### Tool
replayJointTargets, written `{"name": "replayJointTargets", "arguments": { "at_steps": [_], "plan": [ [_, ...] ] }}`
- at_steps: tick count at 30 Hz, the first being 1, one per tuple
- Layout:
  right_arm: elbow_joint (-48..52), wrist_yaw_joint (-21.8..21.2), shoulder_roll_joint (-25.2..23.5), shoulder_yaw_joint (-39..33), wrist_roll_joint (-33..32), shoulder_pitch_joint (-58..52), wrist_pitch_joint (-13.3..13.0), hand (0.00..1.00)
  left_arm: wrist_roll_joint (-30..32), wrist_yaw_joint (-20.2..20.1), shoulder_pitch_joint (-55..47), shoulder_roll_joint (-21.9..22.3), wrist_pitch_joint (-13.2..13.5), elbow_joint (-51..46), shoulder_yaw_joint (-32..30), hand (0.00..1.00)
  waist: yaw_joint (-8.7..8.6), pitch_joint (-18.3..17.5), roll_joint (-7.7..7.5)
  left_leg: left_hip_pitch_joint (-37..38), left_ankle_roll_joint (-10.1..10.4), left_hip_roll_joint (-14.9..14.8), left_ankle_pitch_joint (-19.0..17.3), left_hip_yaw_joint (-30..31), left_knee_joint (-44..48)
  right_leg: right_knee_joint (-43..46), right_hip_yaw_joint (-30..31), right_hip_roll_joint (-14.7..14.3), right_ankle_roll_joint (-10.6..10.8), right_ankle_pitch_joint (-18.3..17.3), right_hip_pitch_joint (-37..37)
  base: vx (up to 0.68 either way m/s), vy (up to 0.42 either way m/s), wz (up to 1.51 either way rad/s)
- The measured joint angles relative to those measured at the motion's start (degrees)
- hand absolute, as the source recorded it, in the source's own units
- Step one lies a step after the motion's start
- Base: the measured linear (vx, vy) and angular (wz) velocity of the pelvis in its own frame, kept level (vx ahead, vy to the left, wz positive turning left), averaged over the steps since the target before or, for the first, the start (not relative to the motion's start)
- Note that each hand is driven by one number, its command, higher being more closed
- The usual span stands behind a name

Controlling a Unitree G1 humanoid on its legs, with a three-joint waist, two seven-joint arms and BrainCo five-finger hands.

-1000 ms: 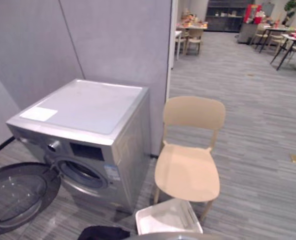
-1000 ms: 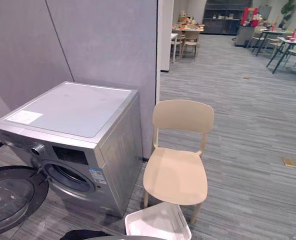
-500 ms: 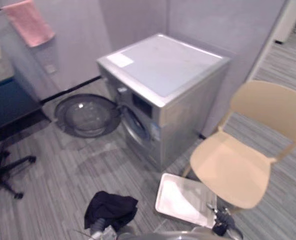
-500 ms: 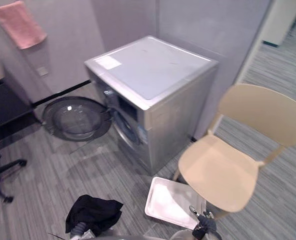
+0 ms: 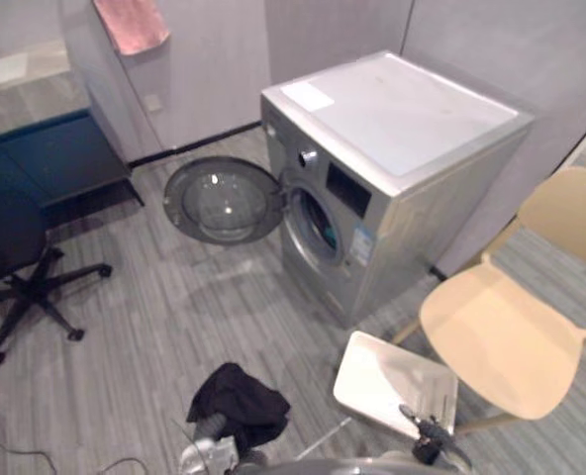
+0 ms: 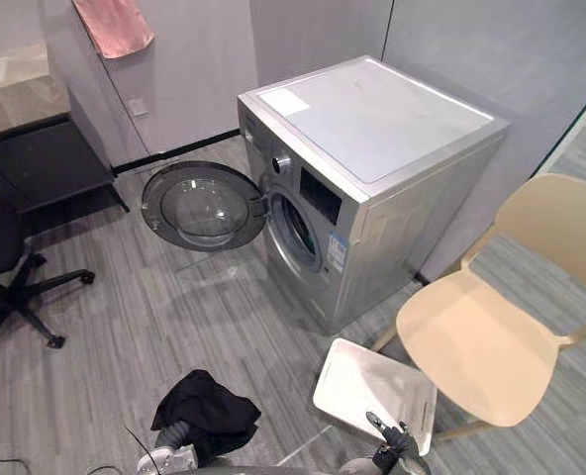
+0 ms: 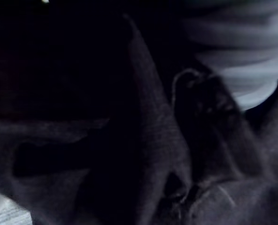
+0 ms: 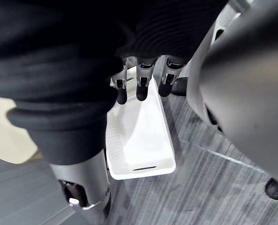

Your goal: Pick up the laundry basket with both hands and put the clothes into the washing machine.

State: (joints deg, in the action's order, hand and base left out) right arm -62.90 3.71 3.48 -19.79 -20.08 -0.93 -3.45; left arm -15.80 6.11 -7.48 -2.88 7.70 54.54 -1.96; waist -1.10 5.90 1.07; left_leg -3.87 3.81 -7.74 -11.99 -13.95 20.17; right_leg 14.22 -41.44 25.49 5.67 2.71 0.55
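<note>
Laundry basket: empty, on floor by chair, near washing machine | black clothes: outside basket, held up in left hand | right hand: fingers straight, over basket | risk: basket lifted empty; may snag chair leg.

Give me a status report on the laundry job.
Right hand open above empty basket. Left hand holding black clothes off floor. Washer door open; chair beside basket.

beige chair, blk office chair, pink towel
</note>
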Motion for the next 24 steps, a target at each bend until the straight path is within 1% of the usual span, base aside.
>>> {"name": "replayJointTargets", "arguments": {
  "at_steps": [1,2,3,4,5,6,7,8,9,10,11,12,13,14,15,16,17,18,19,20,21,22,23,24],
  "plan": [
    [0.0,0.0,0.7,-0.1,0.0,0.1,-0.2,0.00,0.5,0.0,-0.2,0.4,0.0,0.0,0.3,1.00,-0.31,0.4,0.87,0.1,-2.9,0.7,-1.3,1.9,-0.2,5.7,5.4,0.7,-10.8,-0.3,-2.2,-0.05,0.208,0.82],
    [0.3,-0.1,1.0,0.0,-0.4,0.1,-0.8,0.00,0.8,0.0,-0.4,0.1,0.2,0.0,1.1,1.00,-1.25,0.5,0.97,0.5,-3.9,1.1,-1.3,4.6,-0.5,11.2,15.8,-0.3,-13.7,1.0,-4.9,-0.03,0.189,0.90],
    [0.3,-0.1,0.8,0.0,-0.8,0.1,-0.7,0.00,0.9,0.0,-0.5,-0.2,0.3,0.1,1.5,1.00,-1.27,0.8,1.07,0.6,-4.6,1.0,-1.8,6.0,-0.2,13.5,21.8,-2.5,-11.2,-1.1,-6.2,0.00,0.071,0.95],
    [0.3,-0.6,-1.0,0.1,-1.7,-0.5,-0.7,0.00,1.7,0.1,-0.5,-2.1,0.3,0.2,1.0,1.00,-1.11,0.7,-0.52,0.4,-5.1,0.7,-2.0,8.8,-0.3,17.6,30.5,-8.5,-7.0,-7.0,-8.2,0.04,-0.107,1.04],
    [0.3,-1.3,-3.0,0.0,-2.5,-1.1,-0.7,0.00,3.2,0.0,0.0,-3.4,0.2,0.9,-0.1,1.00,-1.28,0.7,-3.14,-0.2,-5.0,1.0,-1.8,11.8,-0.2,17.5,34.8,-13.8,-7.4,-12.6,-8.4,0.07,-0.139,1.02],
    [0.3,-1.4,-3.6,-0.3,-2.6,-1.6,-0.8,0.00,3.4,-0.1,0.2,-3.4,0.2,1.3,-0.6,1.00,-1.26,0.7,-3.89,-0.9,-5.0,1.6,-1.6,13.0,-0.1,15.4,36.6,-15.2,-6.6,-13.6,-7.5,0.08,-0.095,0.95],
    [0.3,-1.5,-4.2,-1.0,-2.8,-2.2,-0.9,0.00,4.0,-0.2,0.3,-3.3,0.1,1.5,-1.0,1.00,-1.29,0.5,-4.77,-1.9,-4.5,2.5,-1.2,14.1,0.0,13.4,38.0,-15.3,-5.5,-13.8,-5.5,0.07,-0.041,0.77],
    [0.4,-1.5,-5.0,-2.7,-3.1,-2.8,-1.0,0.00,5.5,-1.0,1.3,-3.3,-0.1,1.6,-1.6,1.00,-1.24,0.4,-6.07,-2.2,-4.0,3.2,-0.6,15.7,-0.1,14.0,39.3,-15.4,-4.1,-14.1,-5.1,0.09,-0.071,0.95],
    [0.9,-1.4,-5.1,-4.0,-4.0,-3.9,-1.0,0.00,6.9,-1.2,2.3,-2.1,-0.6,1.7,-2.8,1.00,-1.34,1.2,-4.70,-0.8,-4.5,2.9,-0.2,18.2,-1.6,21.0,40.7,-16.7,-6.0,-13.5,-8.4,0.12,-0.130,1.06],
    [1.5,-1.5,-5.4,-5.7,-5.2,-4.9,-1.3,0.00,7.5,-1.1,2.8,-1.1,-0.8,1.8,-3.3,1.00,-1.65,1.5,-3.13,0.7,-4.4,1.1,0.3,20.5,-4.2,19.7,41.7,-20.3,-4.1,-17.4,-9.4,0.14,-0.193,0.83],
    [1.7,-1.5,-5.4,-5.8,-5.2,-4.9,-1.3,0.00,7.5,-1.1,3.3,-0.8,-0.8,1.9,-3.6,1.00,-1.78,1.4,-2.82,1.1,-3.8,0.4,0.6,21.3,-5.1,17.0,41.6,-22.6,-4.2,-17.8,-10.0,0.17,-0.305,0.80],
    [2.0,-1.5,-5.8,-5.8,-5.2,-5.2,-1.3,0.00,7.6,-1.1,5.0,-0.8,-0.9,2.2,-3.5,1.00,-1.70,1.1,-4.06,1.2,-2.9,1.0,1.0,22.5,-6.5,10.0,41.6,-24.8,-4.2,-17.2,-11.3,0.12,-0.295,0.97],
    [1.7,-1.5,-5.8,-6.8,-5.2,-5.7,-1.3,0.00,7.6,-1.1,6.5,-0.4,-1.1,2.8,-3.4,1.00,-2.79,1.0,-5.12,0.6,-1.9,1.9,1.3,24.5,-6.6,9.4,40.9,-25.0,-4.9,-15.1,-10.6,0.21,-0.300,1.18],
    [1.5,-1.2,-6.2,-9.0,-5.3,-6.4,-1.4,0.00,7.7,-1.3,6.5,1.4,-1.0,2.6,-2.8,1.00,-3.00,0.5,-4.20,1.7,-0.7,1.6,2.1,25.0,-6.5,8.7,38.4,-24.7,-5.4,-15.2,-9.8,0.20,-0.189,0.92],
    [1.6,-1.2,-6.1,-9.7,-5.6,-6.5,-1.6,0.00,7.7,-1.7,6.6,2.7,-0.9,2.2,-2.7,1.00,-3.07,0.4,-3.41,2.0,-0.3,1.0,1.7,24.6,-6.1,8.4,37.8,-25.1,-5.9,-16.0,-8.9,0.23,-0.160,0.52],
    [1.7,-1.2,-6.0,-9.7,-6.5,-6.5,-1.6,0.00,7.7,-2.2,6.5,3.9,-1.0,2.2,-2.7,1.00,-3.21,0.3,-2.13,2.4,0.9,0.0,1.0,24.8,-6.0,7.9,36.9,-25.9,-6.0,-16.4,-7.5,0.23,-0.131,0.11],
    [2.0,-1.2,-6.2,-9.6,-7.2,-6.5,-1.5,0.00,7.7,-2.3,6.3,5.0,-1.0,2.2,-2.7,1.00,-2.97,0.1,-0.81,3.2,3.0,-1.5,0.0,24.3,-5.1,6.8,37.0,-27.4,-6.1,-16.5,-6.0,0.19,-0.096,-0.02],
    [2.5,-1.3,-5.9,-9.5,-7.4,-6.9,-1.5,0.00,7.7,-2.3,6.0,5.3,-1.0,2.2,-2.7,1.00,-2.90,-0.2,-0.44,3.4,3.9,-2.1,-0.4,23.8,-4.1,6.2,37.1,-27.9,-6.3,-16.5,-5.1,0.24,-0.094,-0.20],
    [3.9,-1.2,-6.2,-9.3,-7.7,-7.2,-1.5,0.00,7.6,-2.3,5.6,5.5,-1.0,1.8,-2.7,1.00,-2.89,-0.3,-0.29,3.2,5.5,-2.7,-1.0,22.2,-0.5,5.2,37.6,-28.7,-6.7,-16.7,-3.0,0.20,-0.079,-0.15],
    [4.9,-1.2,-6.6,-9.1,-8.1,-7.2,-1.7,0.00,7.6,-2.3,5.0,5.6,-1.0,0.6,-2.7,1.00,-3.09,-0.4,-0.43,0.4,6.9,-2.8,-1.2,21.8,7.2,4.0,37.8,-29.1,-7.0,-16.9,-1.5,0.21,-0.082,-0.12],
    [5.6,-1.2,-6.8,-8.6,-8.5,-7.2,-1.8,0.00,7.6,-2.3,4.6,5.7,-1.0,-0.5,-2.8,1.00,-2.94,-0.4,-0.38,-1.9,7.5,-2.8,-0.8,21.9,12.3,3.4,38.0,-29.4,-7.1,-17.0,-0.8,0.14,-0.055,-0.10],
    [6.5,-1.3,-6.8,-8.1,-8.7,-7.4,-2.1,0.00,7.6,-2.3,4.0,6.0,-1.0,-2.4,-2.8,1.00,-2.83,-0.2,0.09,-6.9,11.0,-3.4,1.9,21.9,23.4,2.5,38.2,-30.1,-7.1,-17.0,0.9,0.15,-0.004,-0.19],
    [6.9,-1.1,-6.4,-7.0,-8.8,-7.5,-2.3,0.00,7.6,-2.3,3.8,6.1,-1.0,-2.8,-2.9,1.00,-2.55,0.0,0.71,-10.5,11.0,-4.0,7.1,21.7,32.3,1.5,38.8,-30.9,-7.2,-17.0,3.2,0.13,0.029,-0.25],
    [7.1,-1.1,-6.4,-6.7,-8.8,-7.5,-2.4,0.00,7.6,-2.3,3.7,6.1,-1.0,-2.8,-2.9,1.00,-2.39,0.1,0.93,-11.7,10.8,-4.3,10.3,21.5,35.5,0.9,39.5,-31.2,-7.4,-16.9,4.5,0.17,0.070,-0.43]
  ]
}}
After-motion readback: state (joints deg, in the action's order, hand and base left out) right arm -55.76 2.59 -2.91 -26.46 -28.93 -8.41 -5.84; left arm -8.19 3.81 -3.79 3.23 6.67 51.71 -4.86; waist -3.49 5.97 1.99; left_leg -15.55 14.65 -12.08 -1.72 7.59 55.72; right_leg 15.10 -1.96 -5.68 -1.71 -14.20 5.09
